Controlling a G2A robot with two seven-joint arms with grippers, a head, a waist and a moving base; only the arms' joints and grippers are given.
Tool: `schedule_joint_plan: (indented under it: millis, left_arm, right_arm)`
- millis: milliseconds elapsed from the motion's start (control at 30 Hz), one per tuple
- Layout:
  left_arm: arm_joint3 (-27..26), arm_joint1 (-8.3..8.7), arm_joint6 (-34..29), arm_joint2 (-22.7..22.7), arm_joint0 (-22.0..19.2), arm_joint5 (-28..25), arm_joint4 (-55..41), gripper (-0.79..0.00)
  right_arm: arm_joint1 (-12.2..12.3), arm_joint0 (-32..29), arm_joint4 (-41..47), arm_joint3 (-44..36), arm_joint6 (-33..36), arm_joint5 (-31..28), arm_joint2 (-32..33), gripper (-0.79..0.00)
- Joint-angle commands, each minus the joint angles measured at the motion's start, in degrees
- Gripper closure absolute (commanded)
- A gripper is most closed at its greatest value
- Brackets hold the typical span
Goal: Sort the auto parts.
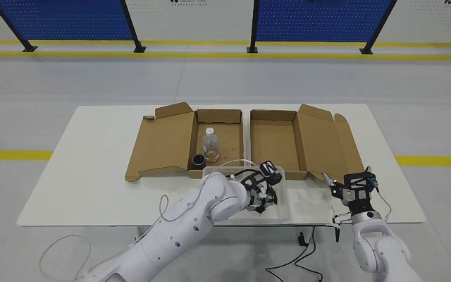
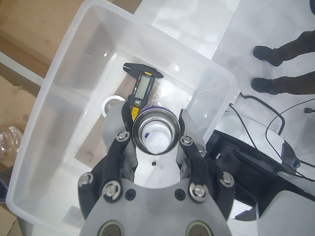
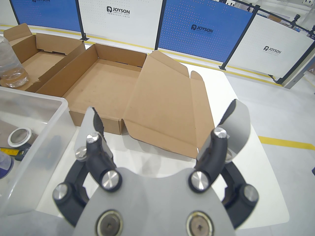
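Item 1. Left cardboard box (image 1: 169,141), flaps open, on the white table (image 1: 91,162). It holds an upright clear bottle (image 1: 211,143) and a dark round part (image 1: 199,161) just beside it.

Item 2. Clear plastic bin (image 2: 157,29), at the table's near edge.
- Top view: the arm hides its contents.
- Left wrist view: digital caliper (image 2: 142,87), white ring (image 2: 109,103) and metal cylinder (image 2: 155,136).
- The cylinder is a hollow, upright steel part with a purple band at the rim.

Item 3. Left gripper (image 2: 155,121), inside the bin, jaws clamped on both sides of the cylinder.

Item 4. Right cardboard box (image 3: 103,84), lid laid flat.

Item 5. Right gripper (image 3: 163,110), over the table's near right edge, jaws spread wide, holding nothing.
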Motion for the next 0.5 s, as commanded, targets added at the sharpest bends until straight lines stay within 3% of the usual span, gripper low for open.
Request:
schedule_joint_plan:
  millis: [0,467]
  left_arm:
    - [-1.7,0.29,-0.31,-0.71,0.58,0.19,0.76,0.0]
    - [-7.44,2.1,1.44,-9.09,2.84,2.1,3.0,0.0]
  right_arm:
    - [0.0,0.0,0.0,0.0,0.0,0.0,0.0,-0.785]
    - [0.0,0.0,0.0,0.0,0.0,0.0,0.0,-0.785]
